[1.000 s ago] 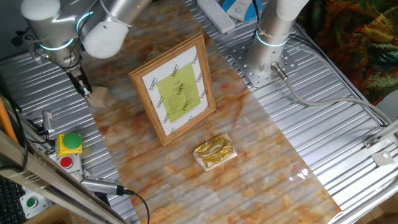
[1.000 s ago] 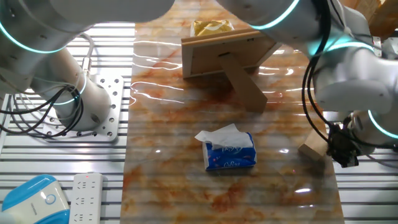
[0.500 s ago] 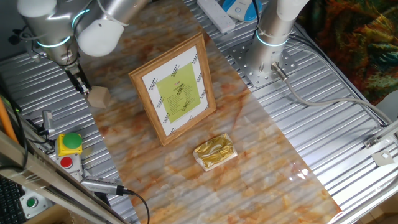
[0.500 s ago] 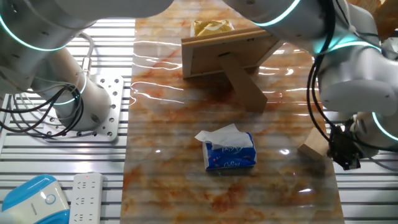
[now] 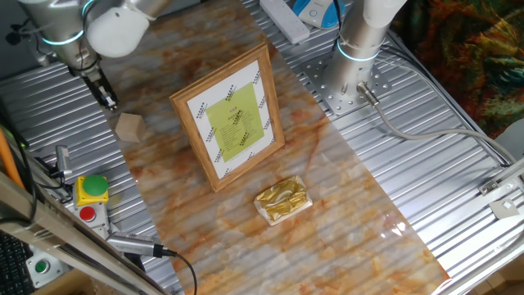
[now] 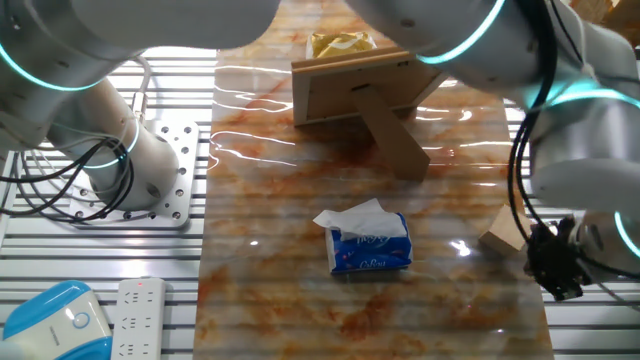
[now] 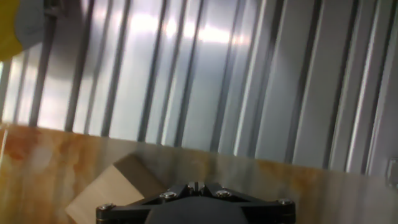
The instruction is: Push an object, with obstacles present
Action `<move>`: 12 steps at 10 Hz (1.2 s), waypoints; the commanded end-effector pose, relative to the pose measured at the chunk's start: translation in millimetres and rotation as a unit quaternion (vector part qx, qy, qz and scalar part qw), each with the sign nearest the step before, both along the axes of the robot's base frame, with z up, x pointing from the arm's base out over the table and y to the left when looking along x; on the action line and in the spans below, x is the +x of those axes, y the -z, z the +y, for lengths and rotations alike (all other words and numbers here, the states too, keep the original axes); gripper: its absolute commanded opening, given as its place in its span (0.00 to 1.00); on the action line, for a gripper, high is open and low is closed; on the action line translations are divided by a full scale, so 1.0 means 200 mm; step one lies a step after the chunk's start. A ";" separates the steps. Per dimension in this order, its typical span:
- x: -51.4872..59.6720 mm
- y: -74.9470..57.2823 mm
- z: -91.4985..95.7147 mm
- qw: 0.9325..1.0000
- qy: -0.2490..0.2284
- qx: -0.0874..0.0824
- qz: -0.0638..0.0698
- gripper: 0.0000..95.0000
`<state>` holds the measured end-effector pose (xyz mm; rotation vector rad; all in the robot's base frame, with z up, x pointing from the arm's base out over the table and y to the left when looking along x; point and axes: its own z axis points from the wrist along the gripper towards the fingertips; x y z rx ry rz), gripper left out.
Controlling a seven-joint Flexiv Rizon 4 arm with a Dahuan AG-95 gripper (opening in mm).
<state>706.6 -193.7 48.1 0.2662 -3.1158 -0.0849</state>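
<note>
The object, a small light-tan wooden block [image 5: 128, 127], rests at the left edge of the marbled board [image 5: 327, 205], left of the picture frame. My gripper [image 5: 106, 97] hangs over the ribbed metal just up-left of the block, apart from it, fingers shut on nothing. From the other side the block [image 6: 505, 232] lies at the board's right edge, with the gripper [image 6: 556, 277] slightly nearer the camera. In the hand view the closed gripper [image 7: 194, 186] sits at the bottom with the block [image 7: 115, 186] low left. The obstacles are a standing wooden picture frame [image 5: 231, 119] and a gold foil packet [image 5: 282, 199].
A blue tissue pack [image 6: 370, 245] lies mid-board behind the frame's prop [image 6: 390, 135]. A button box [image 5: 92, 195] with a green and a red button sits at the left. A second arm's base [image 5: 360, 41] and a power strip [image 5: 283, 18] stand at the far end.
My gripper has drawn back from the block, moving straight up in the view over the ribbed metal. The block stays where it was half a second ago.
</note>
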 end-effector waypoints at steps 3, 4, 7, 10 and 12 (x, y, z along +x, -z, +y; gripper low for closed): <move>-0.08 -0.01 -0.01 0.996 0.077 0.026 0.028 0.00; -0.09 -0.01 -0.01 0.995 0.088 0.035 0.032 0.00; -0.14 0.00 0.00 0.998 0.047 0.036 0.028 0.00; -0.19 0.01 0.05 0.999 0.003 0.026 0.028 0.00; -0.21 0.01 0.08 0.999 -0.045 0.006 0.026 0.00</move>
